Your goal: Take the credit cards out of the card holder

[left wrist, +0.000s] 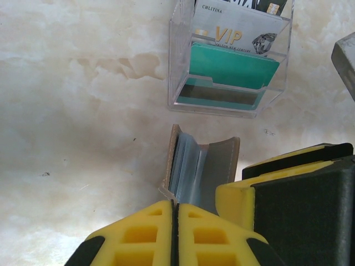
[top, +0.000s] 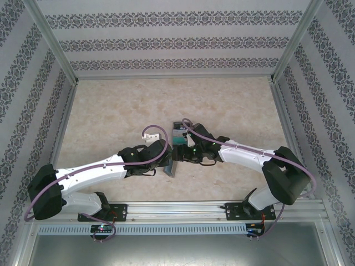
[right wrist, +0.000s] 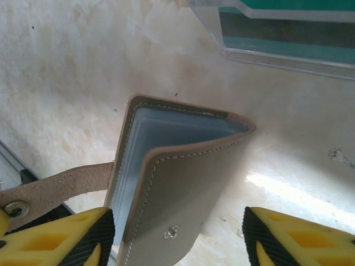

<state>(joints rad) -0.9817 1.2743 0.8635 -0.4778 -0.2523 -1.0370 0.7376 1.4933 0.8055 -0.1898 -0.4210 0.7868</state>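
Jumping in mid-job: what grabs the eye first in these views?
The card holder stands half open on its edge at the table's middle, with the right gripper open astride it and the left gripper shut on its strap. Just beyond it sits a clear plastic box holding a teal card and a pale VIP card.

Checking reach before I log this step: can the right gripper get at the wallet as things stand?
Probably yes. The right gripper is open, with a finger on each side of the wallet. The wallet is half open, and nothing sits between it and the fingers.
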